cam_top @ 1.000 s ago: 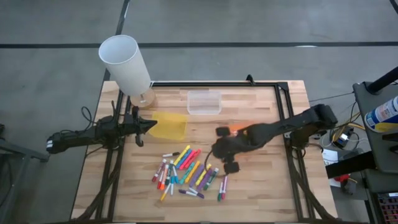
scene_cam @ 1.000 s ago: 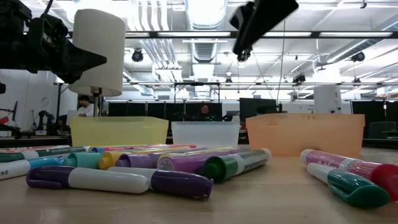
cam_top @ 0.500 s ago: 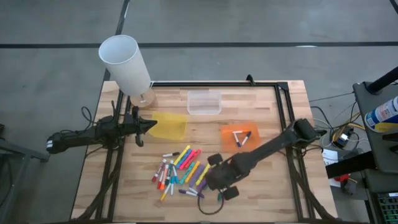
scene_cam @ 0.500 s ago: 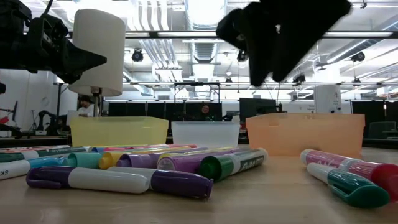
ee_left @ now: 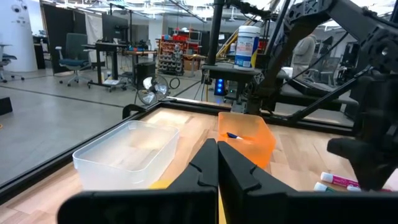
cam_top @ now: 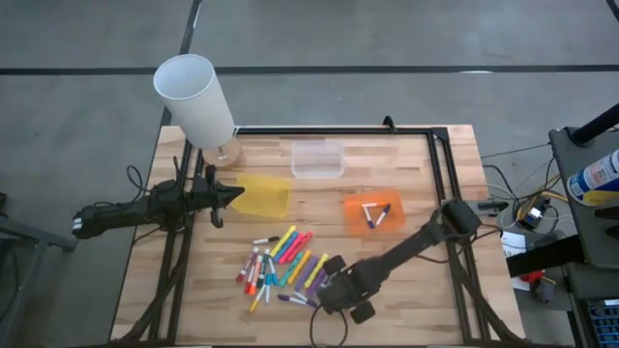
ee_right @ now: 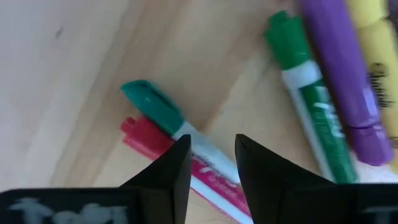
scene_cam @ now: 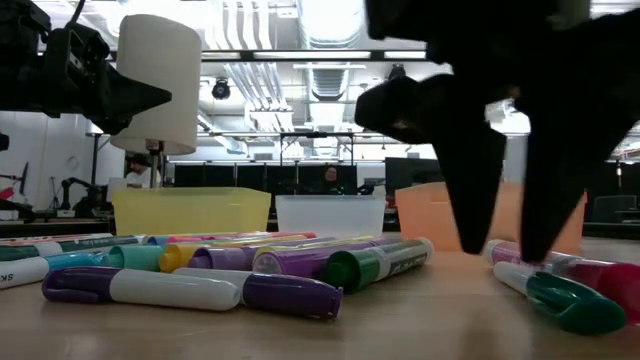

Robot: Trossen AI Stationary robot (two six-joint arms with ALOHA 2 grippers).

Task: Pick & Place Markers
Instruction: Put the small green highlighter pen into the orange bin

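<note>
**Right pincer lowered over two markers at the near edge of the pile**

The right pincer point(cam_top: 345, 298) hung low over the wooden counter point(cam_top: 406, 290) at the near right end of the scattered markers point(cam_top: 285, 263). Its two dark fingers point(ee_right: 163, 171) stood apart with a narrow gap between them, straddling a teal-capped marker point(ee_right: 163, 116) and a red marker point(ee_right: 168, 157) that lay side by side, touching each other. Nothing was gripped; whether the fingertips touched the pens could not be told. Just beside that pair lay a green marker point(ee_right: 306, 109), and next to it a purple marker point(ee_right: 344, 81) and a yellow one point(ee_right: 379, 59).

The rest of the markers lay in a loose heap near the middle of the counter, to the left of the right pincer. A few more markers point(cam_top: 375, 215) rested inside the orange tray point(cam_top: 353, 220), farther back and to the right. The clear tray point(cam_top: 317, 159) sat at the far side, and the yellow tray point(cam_top: 263, 195) to its left.

The left pincer point(cam_top: 235, 192) waited at the left, fingers pressed together and holding nothing, its tips at the edge of the yellow tray. A tall white cylinder point(cam_top: 194, 99) stood at the far left corner.
</note>
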